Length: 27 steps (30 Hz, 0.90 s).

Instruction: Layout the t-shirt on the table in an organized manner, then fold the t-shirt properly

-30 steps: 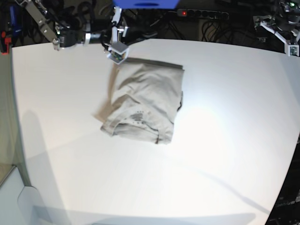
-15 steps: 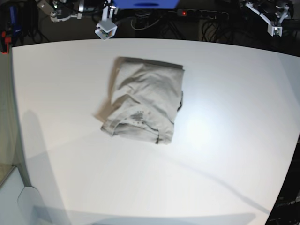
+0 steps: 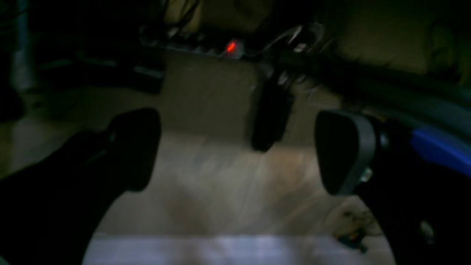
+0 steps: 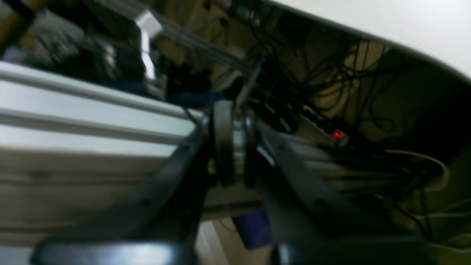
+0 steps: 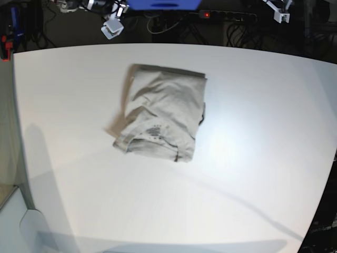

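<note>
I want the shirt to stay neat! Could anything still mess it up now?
Maybe a little. The light grey-beige folded cotton t-shirt lies on the big white table with a slightly uneven bundle: one edge sticks out at its right side, so the layers might slip open if bumped. The left gripper is open and the right gripper shut, both off past the far table edge, so any return swing could brush the shirt.
</note>
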Each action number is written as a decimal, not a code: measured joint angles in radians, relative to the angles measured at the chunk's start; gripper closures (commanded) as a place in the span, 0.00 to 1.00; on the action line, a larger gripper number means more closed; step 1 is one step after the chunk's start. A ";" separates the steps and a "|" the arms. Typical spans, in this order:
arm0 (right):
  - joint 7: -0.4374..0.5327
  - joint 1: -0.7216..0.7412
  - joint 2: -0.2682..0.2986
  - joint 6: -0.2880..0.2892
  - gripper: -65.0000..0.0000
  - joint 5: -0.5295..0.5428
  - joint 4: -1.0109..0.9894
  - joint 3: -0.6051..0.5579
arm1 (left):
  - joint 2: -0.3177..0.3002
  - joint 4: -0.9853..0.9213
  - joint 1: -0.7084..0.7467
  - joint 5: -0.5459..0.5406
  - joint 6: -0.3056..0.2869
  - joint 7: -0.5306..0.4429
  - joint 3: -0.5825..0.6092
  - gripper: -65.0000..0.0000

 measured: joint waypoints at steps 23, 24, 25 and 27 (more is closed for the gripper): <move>0.010 0.138 -0.119 0.010 0.95 -0.077 -0.578 -0.027 | -0.038 -0.822 -0.318 0.384 0.158 -0.416 0.009 0.00; 0.036 0.151 -0.126 0.010 0.95 -0.065 -0.587 -0.025 | -0.033 -0.836 -0.323 0.383 0.174 -0.417 0.009 0.00; 0.051 0.169 -0.129 0.009 0.95 -0.061 -0.604 -0.022 | -0.029 -0.848 -0.330 0.379 0.180 -0.416 0.009 0.00; 0.076 0.190 -0.142 0.009 0.95 -0.058 -0.669 -0.015 | -0.030 -0.858 -0.352 0.382 0.185 -0.423 0.009 0.00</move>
